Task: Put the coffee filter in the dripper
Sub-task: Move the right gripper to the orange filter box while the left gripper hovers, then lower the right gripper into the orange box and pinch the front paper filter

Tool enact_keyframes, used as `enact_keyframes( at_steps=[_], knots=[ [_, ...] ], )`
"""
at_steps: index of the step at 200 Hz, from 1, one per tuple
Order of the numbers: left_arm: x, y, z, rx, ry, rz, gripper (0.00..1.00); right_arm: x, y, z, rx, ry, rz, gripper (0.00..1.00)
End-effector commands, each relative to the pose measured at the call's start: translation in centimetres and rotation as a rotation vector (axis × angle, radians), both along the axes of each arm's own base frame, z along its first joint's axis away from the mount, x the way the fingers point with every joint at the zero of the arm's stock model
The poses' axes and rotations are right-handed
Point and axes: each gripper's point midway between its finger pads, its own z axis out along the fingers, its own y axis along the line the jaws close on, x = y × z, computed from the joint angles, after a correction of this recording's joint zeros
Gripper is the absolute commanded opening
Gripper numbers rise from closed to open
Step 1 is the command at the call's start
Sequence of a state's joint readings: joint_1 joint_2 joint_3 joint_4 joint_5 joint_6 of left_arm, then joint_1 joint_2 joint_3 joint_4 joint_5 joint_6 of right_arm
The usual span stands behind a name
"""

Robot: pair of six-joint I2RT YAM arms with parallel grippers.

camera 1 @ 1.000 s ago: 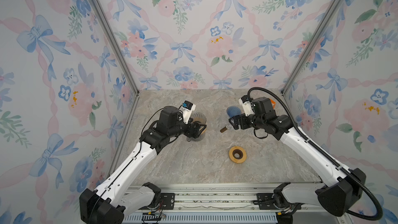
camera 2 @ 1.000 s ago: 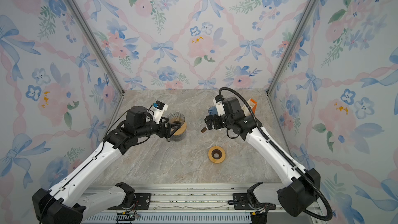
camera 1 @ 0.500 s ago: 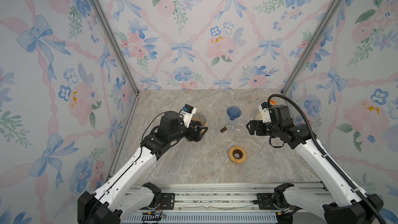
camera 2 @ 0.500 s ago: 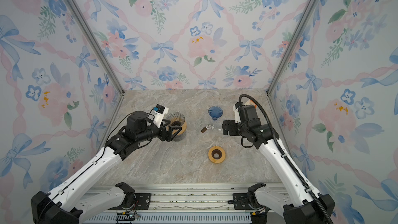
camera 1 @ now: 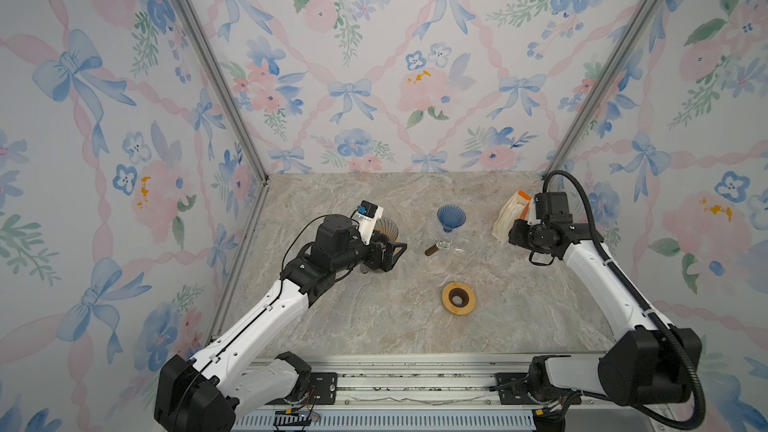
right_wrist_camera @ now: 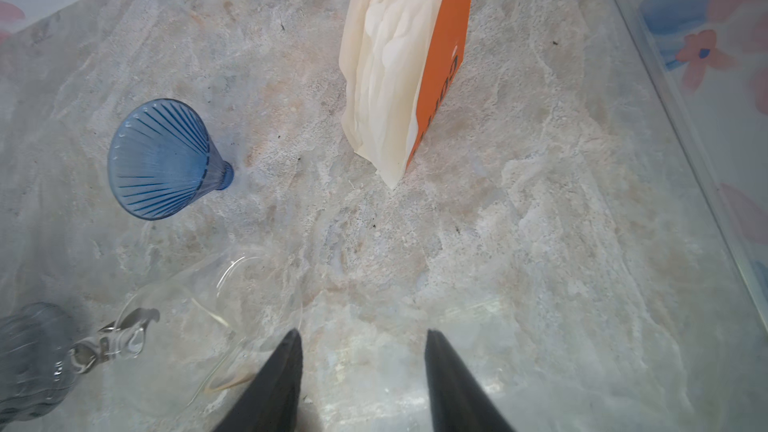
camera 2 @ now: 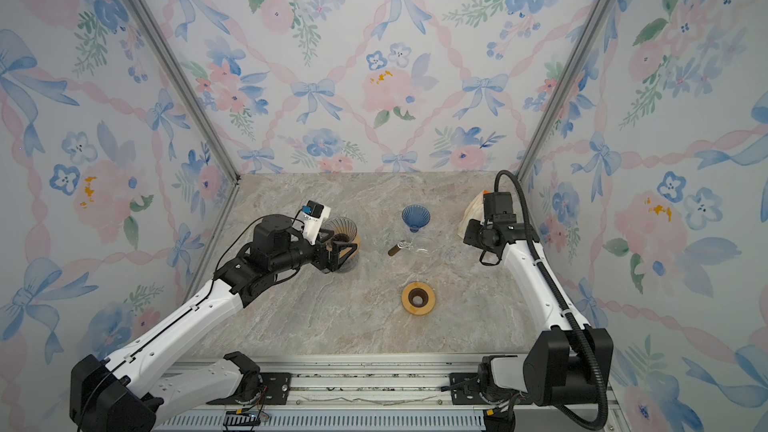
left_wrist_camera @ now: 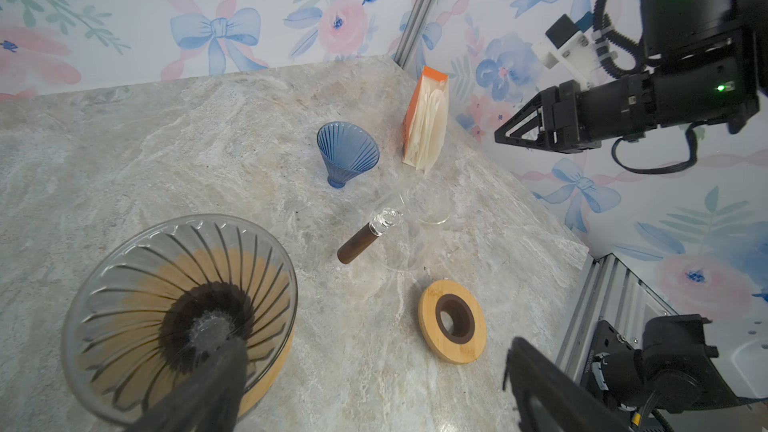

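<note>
- Starting at the front edge, we saw a wooden ring lying flat on the marble table, apart from everything else.
- Behind it on the left, the left gripper had its jaws spread wide with nothing between them. In the left wrist view, one finger crossed in front of the glass dripper, and the other hung over bare table.
- That glass dripper stood upright on a wooden base, just behind the left gripper in both top views.
- Near the middle, a clear glass jug with a brown handle sat between the wooden ring and the blue dripper.
- On the right, the right gripper hovered above bare table. Its jaws were parted with a clear gap, gripping nothing, and they pointed toward the filters.
- The blue dripper was just behind the jug, its ribbed cone open. We could not tell whether it stood or lay on its side.
- Farthest back on the right, the paper filters stood bunched in their orange pack, close to the right wall. They were apart from the blue dripper and well apart from the glass one.
- Flowered wallpaper closed the scene behind and on both sides.
</note>
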State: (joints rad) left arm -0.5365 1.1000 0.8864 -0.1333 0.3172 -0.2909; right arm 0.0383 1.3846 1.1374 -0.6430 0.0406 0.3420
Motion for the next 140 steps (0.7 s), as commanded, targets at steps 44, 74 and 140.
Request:
enact_keyframes(
  at_steps=[44, 74, 140],
  knots=[
    [1.0, -0.5, -0.1, -0.011, 0.009, 0.023, 0.98, 6.0, -2.1, -3.0, -0.040, 0.000, -0.076, 0.36],
    [1.3, -0.5, 0.1, -0.012, 0.008, 0.028, 0.98, 7.6, -3.1, -4.3, -0.100, 0.005, -0.102, 0.31],
    [2.1, -0.9, 0.2, -0.011, 0.018, 0.032, 0.98, 9.5, -4.1, -6.3, -0.151, 0.008, -0.125, 0.26]
  ],
)
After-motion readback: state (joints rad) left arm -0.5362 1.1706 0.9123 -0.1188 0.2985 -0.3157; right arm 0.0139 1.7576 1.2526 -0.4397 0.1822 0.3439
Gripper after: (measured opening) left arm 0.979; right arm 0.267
